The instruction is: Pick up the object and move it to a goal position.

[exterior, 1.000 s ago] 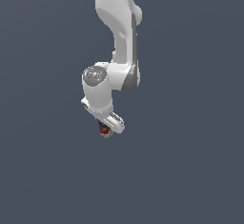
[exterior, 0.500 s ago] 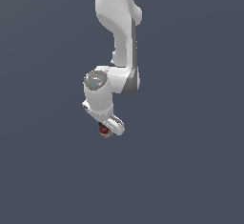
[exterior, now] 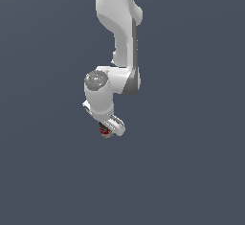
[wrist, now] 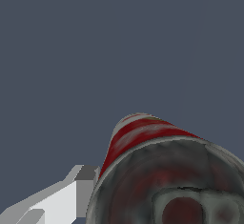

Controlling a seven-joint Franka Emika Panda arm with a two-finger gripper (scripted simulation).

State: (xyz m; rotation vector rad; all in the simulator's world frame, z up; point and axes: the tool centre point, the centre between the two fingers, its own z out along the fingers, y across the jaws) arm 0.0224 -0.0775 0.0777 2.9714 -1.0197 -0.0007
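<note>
Red-banded object [wrist: 157, 170] close up, touching a white claw finger [wrist: 57, 201].

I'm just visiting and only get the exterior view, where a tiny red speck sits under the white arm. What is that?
Observer: A small stubby cylinder with a red band, seen close in the wrist view.
Operator: Is it plain red?
Observer: No. The band has pale streaks, and its round end is dark grey with a reddish centre.
Operator: Is anything touching it?
Observer: One pale grey finger of the white gripper sits right against its side.
</note>
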